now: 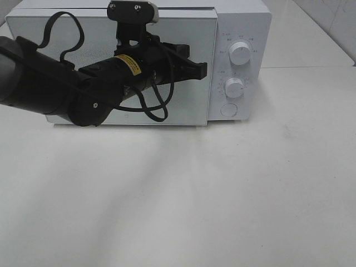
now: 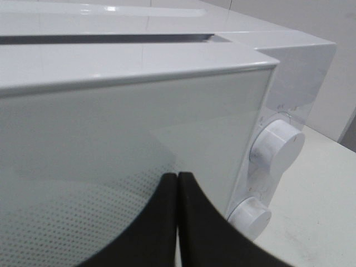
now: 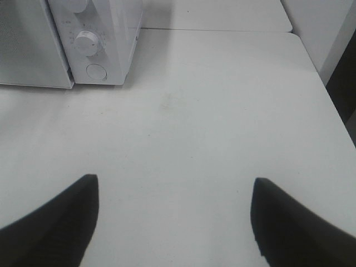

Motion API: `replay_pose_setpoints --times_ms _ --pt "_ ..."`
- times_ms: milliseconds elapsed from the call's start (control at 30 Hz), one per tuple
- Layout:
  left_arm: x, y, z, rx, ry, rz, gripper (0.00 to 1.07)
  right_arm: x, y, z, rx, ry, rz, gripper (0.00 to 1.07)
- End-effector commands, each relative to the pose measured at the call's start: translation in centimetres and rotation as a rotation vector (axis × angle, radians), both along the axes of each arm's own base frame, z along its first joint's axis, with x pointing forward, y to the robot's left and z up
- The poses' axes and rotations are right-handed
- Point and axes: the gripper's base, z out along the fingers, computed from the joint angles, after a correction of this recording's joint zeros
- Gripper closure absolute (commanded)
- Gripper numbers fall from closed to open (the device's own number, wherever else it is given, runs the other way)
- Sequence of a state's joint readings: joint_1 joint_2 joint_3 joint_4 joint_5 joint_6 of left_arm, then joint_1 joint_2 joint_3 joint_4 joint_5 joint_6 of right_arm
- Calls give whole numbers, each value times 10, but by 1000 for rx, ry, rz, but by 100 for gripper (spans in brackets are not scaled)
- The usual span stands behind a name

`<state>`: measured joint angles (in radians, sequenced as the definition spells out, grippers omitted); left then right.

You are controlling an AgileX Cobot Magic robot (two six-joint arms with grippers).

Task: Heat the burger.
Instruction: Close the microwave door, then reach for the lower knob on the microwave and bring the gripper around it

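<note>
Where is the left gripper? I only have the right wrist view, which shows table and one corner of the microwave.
Observer: The left gripper is in front of the microwave door, close to the door's right edge and beside the upper knob.
Operator: Is it open?
Observer: No. In the left wrist view its fingers are pressed together with nothing between them.
Operator: Any sign of the burger?
Observer: None. No view shows it, and I cannot see through the door from the high camera.
</note>
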<state>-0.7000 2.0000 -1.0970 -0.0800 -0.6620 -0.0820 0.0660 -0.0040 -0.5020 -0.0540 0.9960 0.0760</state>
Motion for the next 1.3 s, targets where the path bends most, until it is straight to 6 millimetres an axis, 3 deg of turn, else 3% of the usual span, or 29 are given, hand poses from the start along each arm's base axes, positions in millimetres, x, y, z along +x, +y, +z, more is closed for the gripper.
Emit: replay_pose_setpoints --times_ms 33,267,500,867,1000,1033,1133,1200,1233,1300 --pt "15 2 8 -66 0 74 107 -4 0 -1 -5 -26 -4 32" --pt "31 1 10 -74 -9 92 107 -4 0 -1 -5 -26 -4 32" --pt "28 0 13 -56 -2 75 107 -4 0 -1 -5 -26 -4 32" --pt "-15 -29 14 193 176 -113 107 -4 0 -1 -5 -26 -4 32" --pt "-30 -30 16 279 274 -143 98 -4 0 -1 -5 -26 -4 32" --pt "-35 -27 17 326 330 -151 91 -4 0 -1 -5 -26 -4 32" --pt "-40 -26 15 363 371 -158 85 -4 0 -1 -5 -26 -4 32" --pt "-51 -15 17 464 506 -163 30 -4 0 -1 -5 -26 -4 32" --pt "-51 -15 17 464 506 -163 30 -4 0 -1 -5 -26 -4 32" --pt "-59 -8 15 541 603 -165 6 -4 0 -1 -5 -26 -4 32"
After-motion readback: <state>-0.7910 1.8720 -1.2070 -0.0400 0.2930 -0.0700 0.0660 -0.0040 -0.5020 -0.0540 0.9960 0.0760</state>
